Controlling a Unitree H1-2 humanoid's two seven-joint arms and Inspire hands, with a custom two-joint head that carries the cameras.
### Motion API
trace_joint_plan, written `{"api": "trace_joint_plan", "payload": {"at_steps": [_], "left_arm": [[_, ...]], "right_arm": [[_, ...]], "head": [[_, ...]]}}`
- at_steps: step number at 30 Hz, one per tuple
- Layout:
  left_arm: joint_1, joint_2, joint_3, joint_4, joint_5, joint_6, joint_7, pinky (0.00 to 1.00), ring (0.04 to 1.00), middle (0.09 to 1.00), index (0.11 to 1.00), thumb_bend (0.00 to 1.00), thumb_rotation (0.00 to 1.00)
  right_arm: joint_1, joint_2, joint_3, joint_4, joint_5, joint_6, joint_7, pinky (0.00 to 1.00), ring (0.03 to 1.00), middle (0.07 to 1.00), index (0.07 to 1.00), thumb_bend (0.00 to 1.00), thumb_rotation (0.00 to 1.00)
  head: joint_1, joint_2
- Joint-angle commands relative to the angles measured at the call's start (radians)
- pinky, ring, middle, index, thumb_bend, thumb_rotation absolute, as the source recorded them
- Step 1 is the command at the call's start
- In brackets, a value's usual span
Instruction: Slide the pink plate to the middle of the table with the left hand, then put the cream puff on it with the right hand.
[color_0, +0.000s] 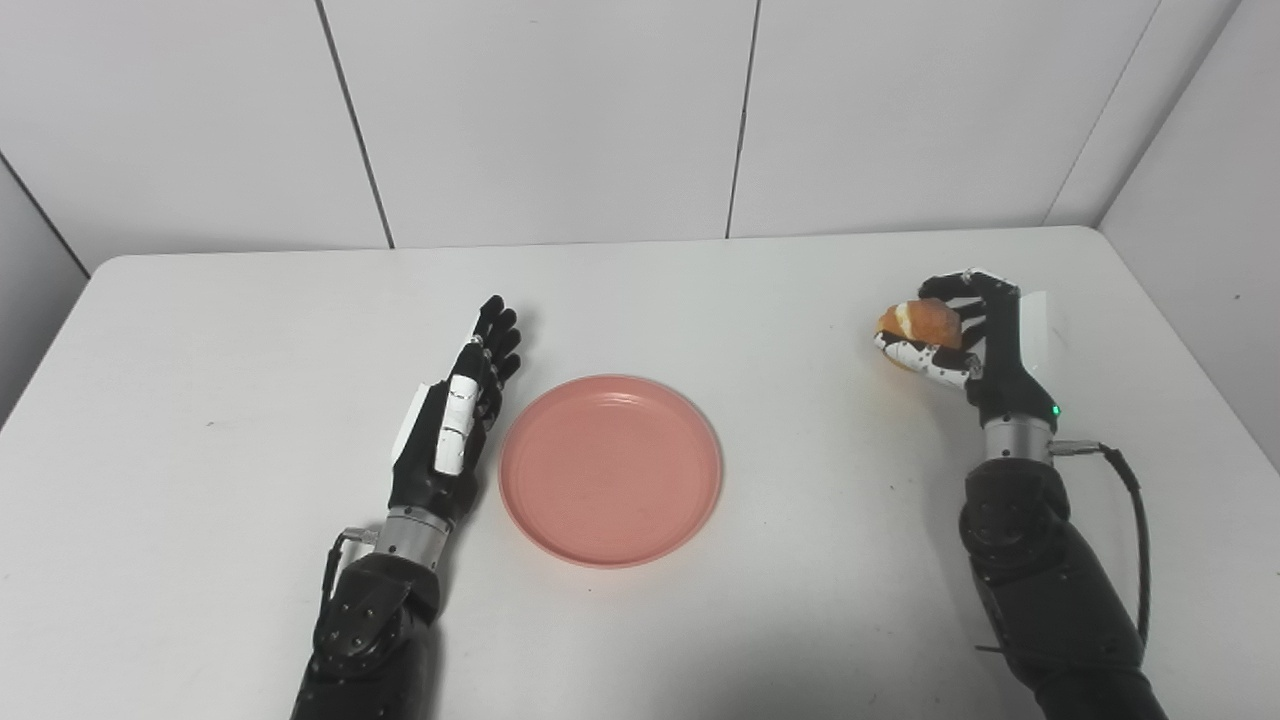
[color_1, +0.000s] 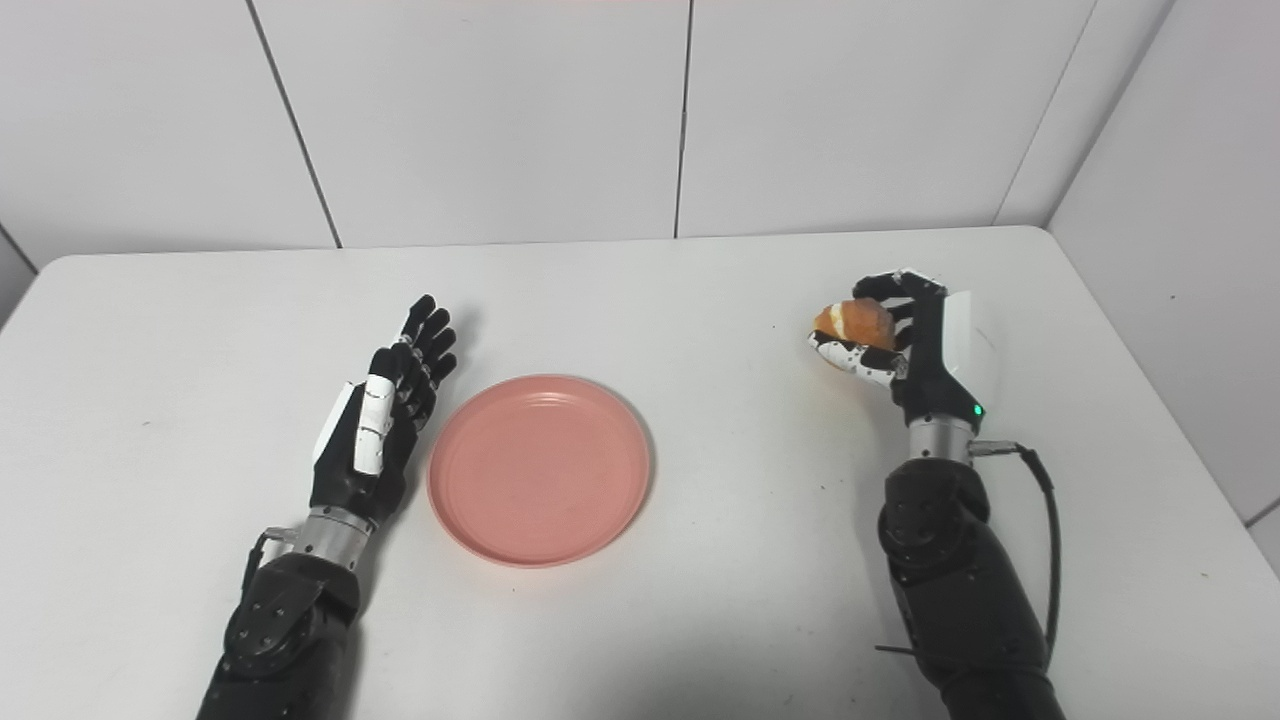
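**Right hand holds the puff, plate lies to its left**

The right hand, near the counter's right edge, has its fingers closed around the cream puff. The pink plate sits mid-counter, well apart, nearer the front edge. The left hand is open on its edge with fingers extended, holding nothing, just beside the plate's left rim. The right eye view shows that narrow gap more plainly.

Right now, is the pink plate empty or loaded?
Empty. The pink plate shows only bare surface; the cream puff sits in the right hand, off to its right.
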Motion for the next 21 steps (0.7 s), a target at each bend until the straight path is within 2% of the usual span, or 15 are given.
{"api": "trace_joint_plan", "payload": {"at_steps": [1, 8, 12, 15, 21], "left_arm": [[0.107, 0.0, -0.002, 0.051, 0.009, 0.01, 0.003, 1.0, 0.99, 0.984, 0.989, 0.71, 1.0], [0.115, -0.016, -0.004, 0.026, 0.017, 0.022, 0.016, 1.0, 0.993, 0.989, 0.997, 0.7, 1.0], [0.12, -0.031, -0.005, 0.01, 0.027, 0.031, 0.033, 1.0, 0.99, 0.986, 0.99, 0.7, 1.0], [0.123, -0.036, -0.008, 0.001, 0.03, 0.035, 0.039, 1.0, 0.994, 0.99, 0.993, 0.69, 1.0], [0.124, -0.052, -0.013, -0.015, 0.039, 0.05, 0.056, 1.0, 1.0, 0.993, 0.995, 0.67, 1.0]], "right_arm": [[-0.016, -0.02, 0.003, -0.049, 0.007, -0.058, 0.014, 0.34, 0.467, 0.573, 0.458, 0.49, 0.0], [-0.007, -0.017, 0.017, -0.097, 0.017, -0.072, 0.047, 0.34, 0.458, 0.559, 0.48, 0.49, 0.0], [0.004, -0.005, 0.02, -0.158, 0.009, -0.039, 0.068, 0.34, 0.452, 0.558, 0.479, 0.49, 0.0], [0.011, 0.002, 0.026, -0.192, 0.012, -0.041, 0.085, 0.34, 0.451, 0.558, 0.479, 0.49, 0.0], [0.022, 0.005, 0.051, -0.214, 0.027, -0.119, 0.107, 0.35, 0.458, 0.539, 0.48, 0.49, 0.0]], "head": [[0.007, 0.0], [0.043, 0.005], [0.071, 0.009], [0.08, 0.011], [0.11, 0.018]]}}
